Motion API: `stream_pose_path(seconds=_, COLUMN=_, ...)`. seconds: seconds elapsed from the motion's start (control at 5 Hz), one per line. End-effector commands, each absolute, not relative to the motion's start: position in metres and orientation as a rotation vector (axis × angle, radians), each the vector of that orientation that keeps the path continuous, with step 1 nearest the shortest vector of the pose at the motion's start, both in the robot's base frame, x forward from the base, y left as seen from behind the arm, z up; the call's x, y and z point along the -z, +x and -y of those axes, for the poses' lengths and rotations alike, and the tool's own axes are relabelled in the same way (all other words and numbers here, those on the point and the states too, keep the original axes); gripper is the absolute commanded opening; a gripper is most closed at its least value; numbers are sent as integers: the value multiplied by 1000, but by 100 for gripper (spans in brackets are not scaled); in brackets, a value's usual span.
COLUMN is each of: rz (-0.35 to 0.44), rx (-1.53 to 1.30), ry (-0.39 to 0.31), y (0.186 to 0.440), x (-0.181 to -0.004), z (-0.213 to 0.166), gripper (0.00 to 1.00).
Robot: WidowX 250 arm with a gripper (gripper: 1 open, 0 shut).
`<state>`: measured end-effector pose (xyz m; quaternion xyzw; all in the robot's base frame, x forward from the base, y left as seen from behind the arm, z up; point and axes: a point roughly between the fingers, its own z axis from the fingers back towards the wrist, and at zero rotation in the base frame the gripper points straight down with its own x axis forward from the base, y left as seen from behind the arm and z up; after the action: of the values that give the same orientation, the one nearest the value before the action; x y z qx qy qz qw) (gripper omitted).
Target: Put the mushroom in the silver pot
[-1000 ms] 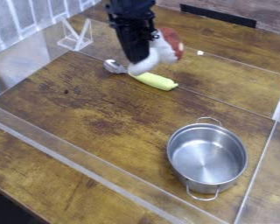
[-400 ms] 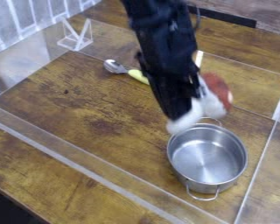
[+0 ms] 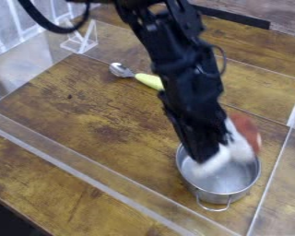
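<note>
From the one camera, the black gripper [image 3: 224, 152] reaches down over the silver pot [image 3: 219, 184], with the mushroom [image 3: 234, 146] at its tip just above the pot's bowl. Motion blur hides whether the jaws grip it or have let go.

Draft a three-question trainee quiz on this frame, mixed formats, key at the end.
1. True or false: the mushroom already lies loose on the floor of the silver pot.
2. Which item has the yellow-green handle? A) the grey spoon-like object B) the silver pot C) the mushroom
3. Fill in: the gripper is directly over the ____.

Key:
1. False. It is at the gripper, over the pot's rim; the blur hides whether it is clamped.
2. A
3. Silver pot
</note>
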<state>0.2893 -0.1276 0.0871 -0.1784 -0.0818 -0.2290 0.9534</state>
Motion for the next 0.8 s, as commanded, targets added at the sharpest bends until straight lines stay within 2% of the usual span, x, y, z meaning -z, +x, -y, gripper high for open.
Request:
stream_pose_path(seconds=0.0, rz=173, rx=456, ry=-375, y=286, x=-96, z=143, gripper=0)
stream_pose_path(seconds=0.4, rz=105, rx=398, ry=-359, y=296, x=-111, z=132, gripper=0)
stream_pose_path(seconds=0.6, rz=65, rx=460, ry=-358, y=305, x=-116, z=119, gripper=0)
